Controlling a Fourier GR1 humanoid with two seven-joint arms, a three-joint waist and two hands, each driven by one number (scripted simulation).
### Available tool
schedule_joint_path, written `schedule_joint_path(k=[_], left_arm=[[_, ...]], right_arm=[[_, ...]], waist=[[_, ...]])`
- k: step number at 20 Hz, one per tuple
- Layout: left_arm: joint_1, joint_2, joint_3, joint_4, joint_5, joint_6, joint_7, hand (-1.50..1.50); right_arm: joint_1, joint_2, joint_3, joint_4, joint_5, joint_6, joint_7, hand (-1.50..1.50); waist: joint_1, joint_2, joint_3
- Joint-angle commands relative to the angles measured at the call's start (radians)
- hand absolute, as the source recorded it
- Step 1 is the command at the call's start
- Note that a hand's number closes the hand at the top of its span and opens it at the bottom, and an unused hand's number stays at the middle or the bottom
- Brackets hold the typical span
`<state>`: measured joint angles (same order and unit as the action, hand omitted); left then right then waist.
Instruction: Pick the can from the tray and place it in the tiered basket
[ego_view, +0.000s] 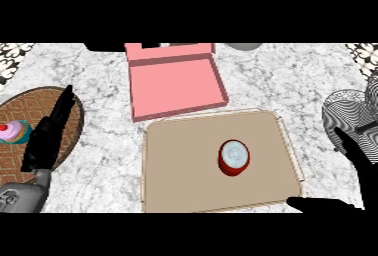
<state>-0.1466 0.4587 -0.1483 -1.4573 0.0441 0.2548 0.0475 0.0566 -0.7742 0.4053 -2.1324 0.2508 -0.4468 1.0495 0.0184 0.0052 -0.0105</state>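
1. The can (233, 157), red with a pale top, stands upright near the middle of the tan tray (177, 150), a little right of centre; nothing touches it.
2. The tray lies flat on the marble desk (103, 90), low in the view.
3. A pink open box (173, 85) sits just behind the tray, its near edge close to the tray's far rim.
4. The striped tiered basket (347, 112) shows at the right edge.
5. A brown round plate (33, 107) at the left carries a cupcake (12, 131).
6. The left hand (48, 135) stands over the plate, fingers straight and together, holding nothing.
7. The right hand (358, 160) is spread at the lower right, thumb over the tray's near right corner, clear of the can.
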Motion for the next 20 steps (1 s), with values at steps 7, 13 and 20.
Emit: schedule_joint_path(k=[7, 13, 20], left_arm=[[-0.023, -0.035, -0.024, 0.006, -0.03, 0.01, 0.012, 0.0], [-0.044, -0.022, -0.011, 0.01, -0.036, 0.003, 0.036, 0.0], [-0.062, -0.019, 0.008, 0.022, -0.032, -0.011, 0.055, 0.0]], right_arm=[[-0.296, 0.128, 0.069, 0.102, -0.018, 0.152, 0.436, -1.5], [-0.372, 0.187, 0.101, 0.24, -0.022, 0.213, 0.438, -1.5], [-0.401, 0.281, 0.145, 0.338, 0.004, 0.246, 0.438, -1.5]], waist=[[0.027, 0.001, 0.004], [0.017, -0.003, 0.004], [-0.012, -0.007, 0.006]])
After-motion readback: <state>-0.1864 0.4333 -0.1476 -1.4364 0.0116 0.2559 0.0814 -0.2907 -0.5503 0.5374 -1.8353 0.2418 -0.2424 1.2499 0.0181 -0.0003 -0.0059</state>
